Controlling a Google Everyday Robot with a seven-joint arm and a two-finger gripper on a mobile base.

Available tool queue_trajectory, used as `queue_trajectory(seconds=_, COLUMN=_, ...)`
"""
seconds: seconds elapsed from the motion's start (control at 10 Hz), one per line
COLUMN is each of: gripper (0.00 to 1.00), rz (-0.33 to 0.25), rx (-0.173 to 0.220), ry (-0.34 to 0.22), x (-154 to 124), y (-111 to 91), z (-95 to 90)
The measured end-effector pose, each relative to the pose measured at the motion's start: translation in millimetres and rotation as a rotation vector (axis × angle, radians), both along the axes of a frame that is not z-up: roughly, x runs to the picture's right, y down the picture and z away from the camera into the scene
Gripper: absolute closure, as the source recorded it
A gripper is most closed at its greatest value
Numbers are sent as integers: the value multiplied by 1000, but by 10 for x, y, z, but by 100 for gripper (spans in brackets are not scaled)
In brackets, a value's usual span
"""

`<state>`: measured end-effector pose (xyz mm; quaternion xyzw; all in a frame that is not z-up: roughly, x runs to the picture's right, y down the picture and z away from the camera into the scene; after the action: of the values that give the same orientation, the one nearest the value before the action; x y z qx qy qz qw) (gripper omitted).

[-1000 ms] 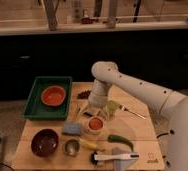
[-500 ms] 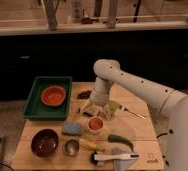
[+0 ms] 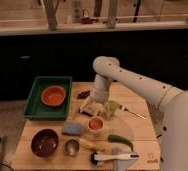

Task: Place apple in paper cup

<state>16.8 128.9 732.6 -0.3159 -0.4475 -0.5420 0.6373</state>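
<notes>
Dark cabinets back a wooden table where the apple sits inside the paper cup, its red-orange top showing at the rim and nearly filling the mouth. By its look the fruit is small, firm, smooth and light, so it is likely to roll if nudged. A grip across its widest part would suit it best. The thin cup seems easy to tip or crush. Just above and behind it hangs the gripper, fingers spread and holding nothing. A grey-blue sponge lies beside the cup. A green pepper, metal cup and maroon bowl lie farther out.
</notes>
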Motion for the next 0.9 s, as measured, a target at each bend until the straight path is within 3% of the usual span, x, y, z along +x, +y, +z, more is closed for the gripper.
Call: queue_trajectory(seconds=0.9, gripper=20, rz=-8, rx=1, ry=-7, x=-2, y=-28, z=4)
